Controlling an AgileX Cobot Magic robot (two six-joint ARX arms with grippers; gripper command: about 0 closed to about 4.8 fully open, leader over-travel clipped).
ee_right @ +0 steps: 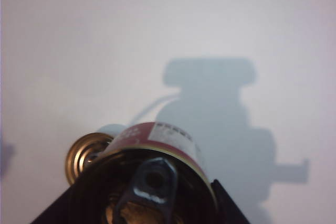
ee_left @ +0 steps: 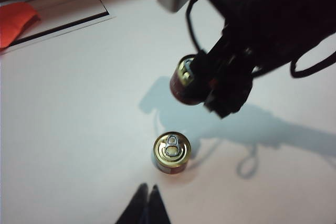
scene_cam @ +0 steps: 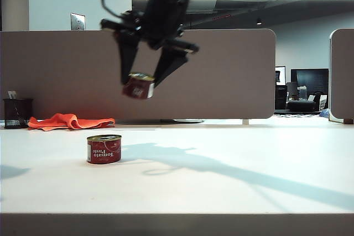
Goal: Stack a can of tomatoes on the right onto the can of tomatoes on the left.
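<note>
Hidden: the right arm's upper part is running out of frame; the left gripper (ee_left: 146, 203) is showing only two dark fingertips pressed together, empty.
Right gripper (scene_cam: 145, 81): clamping the lifted can (scene_cam: 138, 86), tilted, in the air above and right of the standing can (scene_cam: 104, 148).
Surface: white table (scene_cam: 232, 147) is catching long shadows; orange cloth (scene_cam: 69, 121) and a grey partition (scene_cam: 232, 75) are sitting behind.
Views: both wrist views are showing the standing can's pull-tab lid.

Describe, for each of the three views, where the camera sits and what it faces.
Exterior view: level with the white table, facing the right gripper holding a red tomato can.
Left wrist view: above, looking down on the standing gold-lidded can; left gripper shut.
Right wrist view: down past its held can.
All share both cans.
</note>
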